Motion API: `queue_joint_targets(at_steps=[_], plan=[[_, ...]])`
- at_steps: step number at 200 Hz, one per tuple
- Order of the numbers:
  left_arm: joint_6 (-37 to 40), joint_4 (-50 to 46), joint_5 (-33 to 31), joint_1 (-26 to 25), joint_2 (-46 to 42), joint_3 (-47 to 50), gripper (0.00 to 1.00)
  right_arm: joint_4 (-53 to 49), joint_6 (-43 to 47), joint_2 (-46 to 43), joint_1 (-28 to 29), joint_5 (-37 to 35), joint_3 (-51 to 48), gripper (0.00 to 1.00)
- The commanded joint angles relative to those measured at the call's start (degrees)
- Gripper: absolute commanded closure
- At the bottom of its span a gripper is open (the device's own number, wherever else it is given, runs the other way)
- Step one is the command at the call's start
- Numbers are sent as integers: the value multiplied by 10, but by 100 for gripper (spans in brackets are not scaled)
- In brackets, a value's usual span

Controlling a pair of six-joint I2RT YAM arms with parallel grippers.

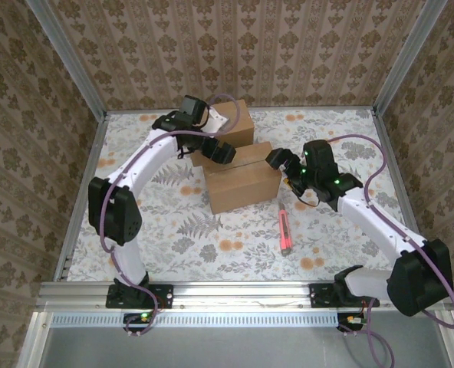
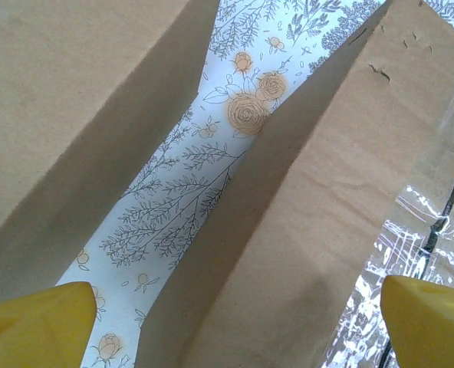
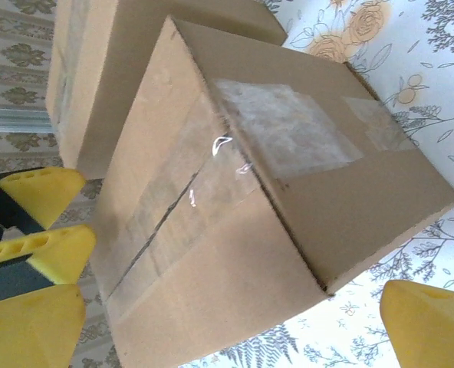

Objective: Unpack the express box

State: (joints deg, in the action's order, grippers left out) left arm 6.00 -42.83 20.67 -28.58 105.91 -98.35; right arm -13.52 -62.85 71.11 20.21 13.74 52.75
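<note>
Hanging over the gap between the far box (image 1: 238, 123) and the taped box (image 1: 242, 188), my left fingers (image 2: 27, 318) are standing wide open, empty. My right fingers (image 3: 426, 322) are gaping empty beside that taped box.

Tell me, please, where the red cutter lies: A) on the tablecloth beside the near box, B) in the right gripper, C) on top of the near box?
A: the red cutter lies flat on the tablecloth, just right of the near box and its front corner.
</note>
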Motion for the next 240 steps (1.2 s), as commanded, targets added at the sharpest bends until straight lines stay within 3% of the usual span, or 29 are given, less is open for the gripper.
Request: queue_joint_targets(at_steps=[1,80,138,240], plan=[[3,-3,23,6,3,-23,5,-13,-25,-7,12,-22,-11,0],[-19,11,62,7,-14,51,7,23,-30,55,29,-19,11,0],[-58,48,56,2,-106,166,8,34,12,105,29,-20,51,0],[-136,98,66,-23,-263,327,8,80,68,242,30,109,157,0]])
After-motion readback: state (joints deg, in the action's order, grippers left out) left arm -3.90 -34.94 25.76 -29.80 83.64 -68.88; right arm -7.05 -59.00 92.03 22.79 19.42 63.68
